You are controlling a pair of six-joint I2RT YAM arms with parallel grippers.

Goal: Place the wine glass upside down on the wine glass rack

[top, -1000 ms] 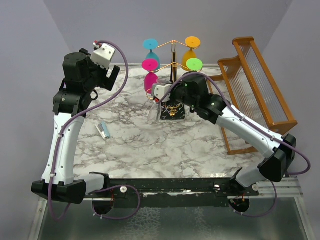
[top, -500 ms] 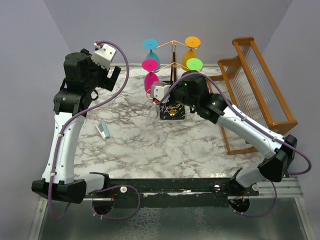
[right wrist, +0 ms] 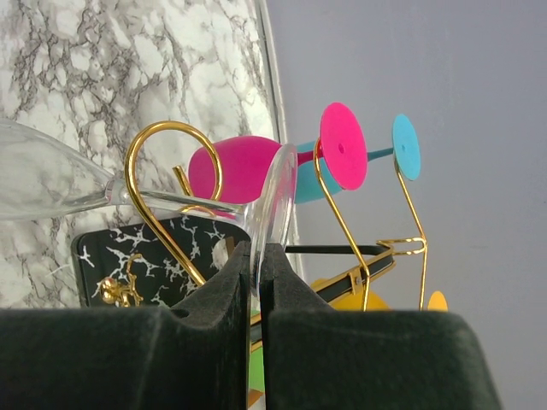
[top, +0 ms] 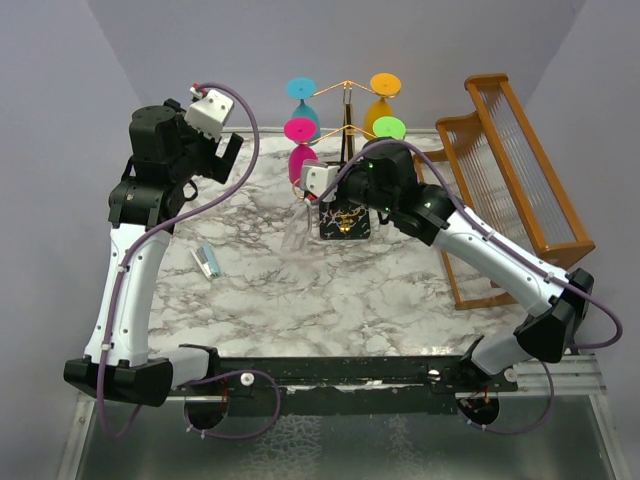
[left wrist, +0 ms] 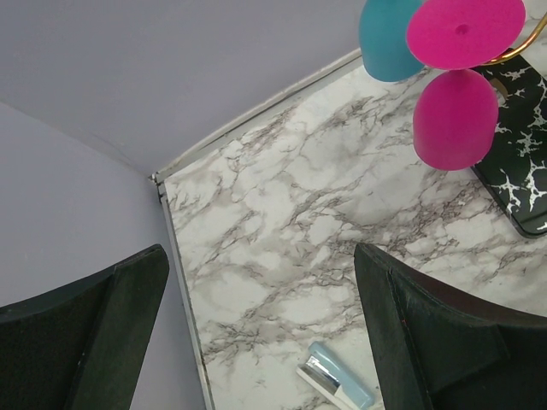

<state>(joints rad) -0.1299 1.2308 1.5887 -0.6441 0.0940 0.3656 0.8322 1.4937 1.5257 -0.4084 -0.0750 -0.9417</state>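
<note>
The wine glass rack [top: 345,125] is a gold wire stand on a black speckled base [top: 343,222] at the back middle of the table. Teal, orange, pink and green glasses hang upside down on it. My right gripper [top: 318,186] is shut on the foot of a clear wine glass [top: 307,215], low at the rack's left side. In the right wrist view the gripper [right wrist: 259,252] pinches the foot [right wrist: 275,201]. The stem lies at a gold scroll arm [right wrist: 162,137] and the bowl [right wrist: 43,179] points away. My left gripper [left wrist: 265,342] is open and empty, high over the back left corner.
A brown wooden slatted rack [top: 520,170] stands along the right edge. A small pale blue stapler-like object [top: 207,260] lies on the marble left of centre, also seen in the left wrist view [left wrist: 338,384]. The pink glass [right wrist: 239,166] hangs close behind the clear one.
My right gripper has moved a little up and to the left with the clear glass. The left arm has barely moved.
</note>
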